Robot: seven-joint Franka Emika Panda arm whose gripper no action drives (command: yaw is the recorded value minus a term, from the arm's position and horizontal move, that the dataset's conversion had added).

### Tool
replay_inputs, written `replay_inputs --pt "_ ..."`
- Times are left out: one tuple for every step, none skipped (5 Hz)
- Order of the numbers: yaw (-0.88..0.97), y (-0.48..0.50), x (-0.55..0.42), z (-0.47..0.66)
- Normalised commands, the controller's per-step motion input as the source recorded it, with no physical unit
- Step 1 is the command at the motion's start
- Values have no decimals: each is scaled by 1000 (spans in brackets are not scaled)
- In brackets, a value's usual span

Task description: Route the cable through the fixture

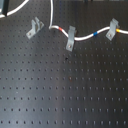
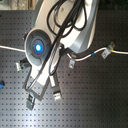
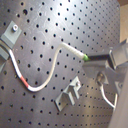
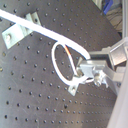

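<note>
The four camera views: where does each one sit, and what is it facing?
First exterior view: high above, looking down at the black pegboard, grey clips and cable; a dark bit of the robot shows at the top left corner.
Second exterior view: overhead too; the arm covers the middle.
First wrist view: on the gripper, close to the pegboard, facing the gripper fingers and the cable they hold.
Second wrist view: likewise, from another angle.
Both exterior views share the cable and clips.

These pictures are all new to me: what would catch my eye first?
Most striking is the big white robot arm with a glowing blue ring, filling the upper middle of the second exterior view. Next comes the long thin white cable with red, blue and yellow bands, snaking along the top of the black perforated board in the first exterior view. Three small grey metal clips stand along it; the left clip holds no cable.
</note>
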Motion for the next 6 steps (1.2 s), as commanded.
replay_inputs --pt "0 0 0 21" --pt "323 -209 -126 416" --pt "351 -210 -136 346" --pt "443 -121 -98 263" --pt "523 18 -76 192" --pt "651 86 -70 112"
